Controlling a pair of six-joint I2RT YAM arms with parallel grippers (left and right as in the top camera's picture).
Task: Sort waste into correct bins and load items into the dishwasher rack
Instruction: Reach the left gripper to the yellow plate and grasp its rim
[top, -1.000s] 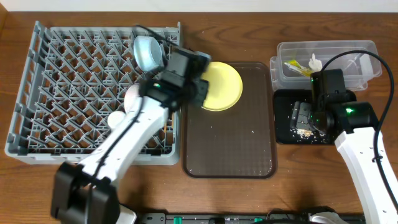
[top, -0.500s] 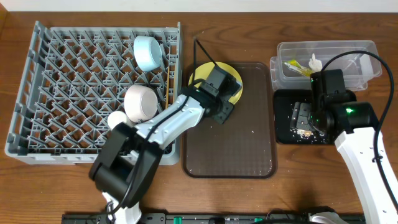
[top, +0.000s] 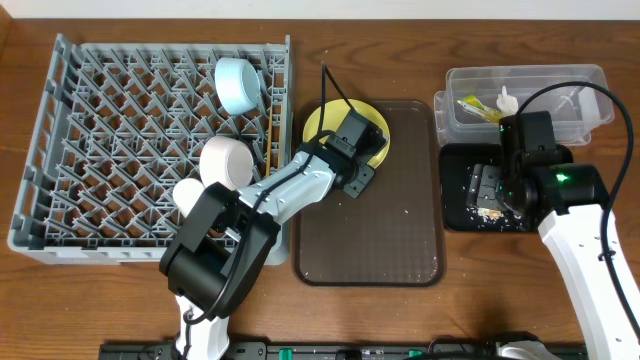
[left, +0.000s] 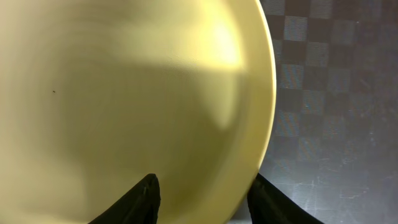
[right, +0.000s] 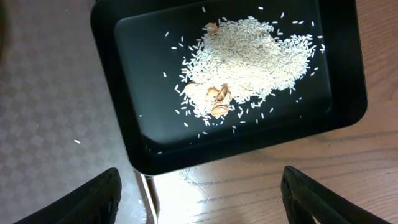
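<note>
- Swung off the dishwasher rack since a second ago, my left gripper now hovers over the yellow plate, which lies at the brown tray's 11 o'clock corner.
- Stiff, glossy, likely slippery and breakable; my jaws are spread astride its rim, so I'd pinch there firmly.
- My right gripper hangs spread above the black tray.

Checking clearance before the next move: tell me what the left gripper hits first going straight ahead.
Most likely the yellow plate, filling the view just past its fingers; how close is unclear.
</note>
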